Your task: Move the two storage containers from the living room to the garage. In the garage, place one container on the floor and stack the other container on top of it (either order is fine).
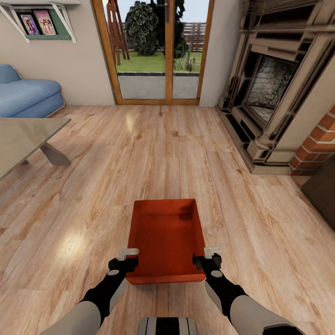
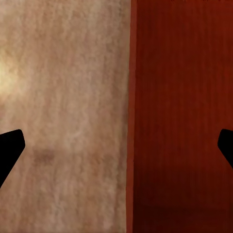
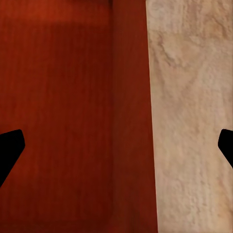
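One storage container (image 1: 166, 237) is in view: an orange-red, lidless rectangular bin resting on the light wood-plank floor (image 1: 186, 149) of the living room, directly ahead of the robot's base and between its two arms. Its interior is bare; the inner floor and thin walls show plain red surface with nothing inside.

Left side of the head view: a blue sofa (image 1: 28, 95) stands against the far wall, a wall shelf (image 1: 39, 21) with picture frames hangs above it, and a glass table (image 1: 25, 137) sits nearer the robot.

Left gripper (image 1: 124, 260): positioned at the container's left wall, near its close corner. In the left wrist view the two dark fingertips (image 2: 9, 148) sit wide apart at opposite frame edges, with the wall's rim (image 2: 131, 145) running between them, wood floor on one side and red bin interior on the other. The jaws are spread open, straddling the wall without clamping it.

Centre, far: wood-framed glass doors (image 1: 160, 51) look onto a garden.

Right gripper (image 1: 210, 257): positioned at the container's right wall, opposite the left gripper. In the right wrist view its fingertips (image 3: 9, 148) are likewise wide apart, the wall between them. The jaws are spread open and hold nothing.

Right side: a fireplace (image 1: 274, 88) with a red-brick section (image 1: 318, 139) beside it.
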Motion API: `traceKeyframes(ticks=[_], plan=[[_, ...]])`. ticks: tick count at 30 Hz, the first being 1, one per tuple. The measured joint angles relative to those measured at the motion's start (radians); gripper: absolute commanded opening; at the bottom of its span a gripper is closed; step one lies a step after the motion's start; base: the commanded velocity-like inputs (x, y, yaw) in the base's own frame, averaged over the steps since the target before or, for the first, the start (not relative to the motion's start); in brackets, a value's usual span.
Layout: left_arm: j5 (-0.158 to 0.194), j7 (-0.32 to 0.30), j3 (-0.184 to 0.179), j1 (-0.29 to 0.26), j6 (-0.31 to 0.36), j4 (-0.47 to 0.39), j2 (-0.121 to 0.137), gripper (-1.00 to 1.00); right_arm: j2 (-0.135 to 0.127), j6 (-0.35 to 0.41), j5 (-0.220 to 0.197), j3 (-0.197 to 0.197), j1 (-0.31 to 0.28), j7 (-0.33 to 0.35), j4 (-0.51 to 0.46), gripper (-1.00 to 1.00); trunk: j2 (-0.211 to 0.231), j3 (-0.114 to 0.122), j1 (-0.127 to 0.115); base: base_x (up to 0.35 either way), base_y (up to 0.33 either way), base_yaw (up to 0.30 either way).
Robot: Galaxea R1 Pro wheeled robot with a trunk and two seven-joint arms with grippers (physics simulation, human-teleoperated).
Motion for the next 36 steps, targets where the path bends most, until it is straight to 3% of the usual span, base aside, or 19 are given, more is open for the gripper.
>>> traceKeyframes(ticks=[27, 28, 36], plan=[[0.002, 0.0, -0.001, 0.0, 0.004, 0.011, -0.003, 1.0, 0.004, 0.002, -0.006, -0.003, 0.0, 0.0, 0.001, 1.0, 0.0, 0.0, 0.0, 0.0, 0.0, 0.0], [0.002, 0.0, -0.001, 0.0, 0.004, 0.011, -0.003, -1.0, 0.004, 0.002, -0.006, -0.003, 0.0, 0.0, 0.001, -1.0, 0.0, 0.0, 0.0, 0.0, 0.0, 0.0], [0.006, -0.002, -0.004, 0.0, 0.005, 0.007, -0.001, -1.0, 0.003, 0.002, -0.001, -0.002, 0.0, -0.002, 0.001, -1.0, 0.0, 0.0, 0.0, 0.0, 0.0, 0.0]])
